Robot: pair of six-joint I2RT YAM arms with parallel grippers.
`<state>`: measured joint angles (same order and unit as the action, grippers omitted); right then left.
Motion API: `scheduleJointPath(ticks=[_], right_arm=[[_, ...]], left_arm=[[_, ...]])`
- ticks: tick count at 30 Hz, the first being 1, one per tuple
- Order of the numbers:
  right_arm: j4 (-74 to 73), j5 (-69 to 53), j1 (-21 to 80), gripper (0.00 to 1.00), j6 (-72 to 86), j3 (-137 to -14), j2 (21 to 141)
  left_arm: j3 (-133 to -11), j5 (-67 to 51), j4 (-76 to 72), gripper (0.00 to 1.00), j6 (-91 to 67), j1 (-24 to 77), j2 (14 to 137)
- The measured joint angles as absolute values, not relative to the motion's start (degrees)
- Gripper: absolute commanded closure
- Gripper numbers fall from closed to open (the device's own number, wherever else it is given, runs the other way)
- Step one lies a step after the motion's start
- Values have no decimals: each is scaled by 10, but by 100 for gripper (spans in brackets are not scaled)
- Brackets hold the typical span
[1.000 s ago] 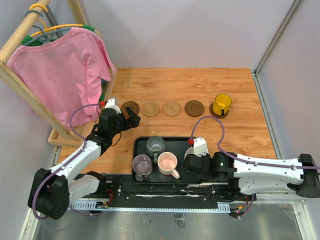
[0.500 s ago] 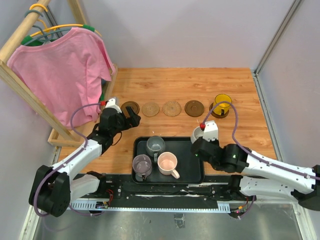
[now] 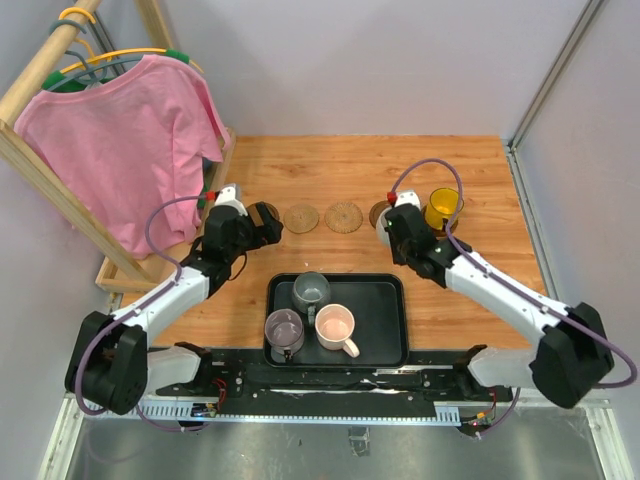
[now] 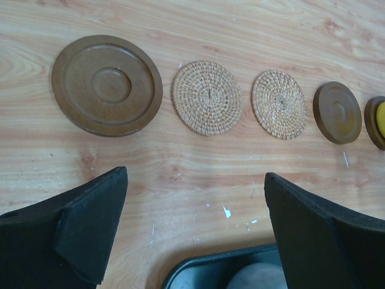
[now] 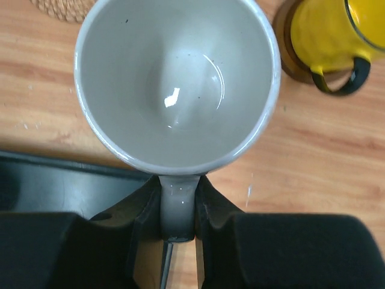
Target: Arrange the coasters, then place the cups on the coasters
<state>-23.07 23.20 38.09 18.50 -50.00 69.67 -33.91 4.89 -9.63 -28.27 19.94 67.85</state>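
Five coasters lie in a row at the back: a dark brown one, two tan woven ones, a dark one, and one under the yellow cup. My right gripper is shut on the handle of the off-white cup, held above the wood just left of the yellow cup. My left gripper is open and empty, near the leftmost coaster. The grey-blue cup, purple cup and pink cup stand in the black tray.
A pink shirt hangs on a wooden rack at the left, close to my left arm. Grey walls close off the back and right. The tray's corner shows under my left gripper.
My right arm has lifted the off-white cup out of the tray and carried it back to the coaster row beside the yellow cup. The left gripper edged slightly towards the back.
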Motion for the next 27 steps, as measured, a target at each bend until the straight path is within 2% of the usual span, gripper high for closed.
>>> scheduleJointPath(ticks=[12,27], right_arm=[[-109,132,260,99,141,-587,875],[-88,113,244,99,155,-649,982]], left_arm=[[-352,60,-119,0,-272,196,726],[-360,59,-124,0,-270,196,742]])
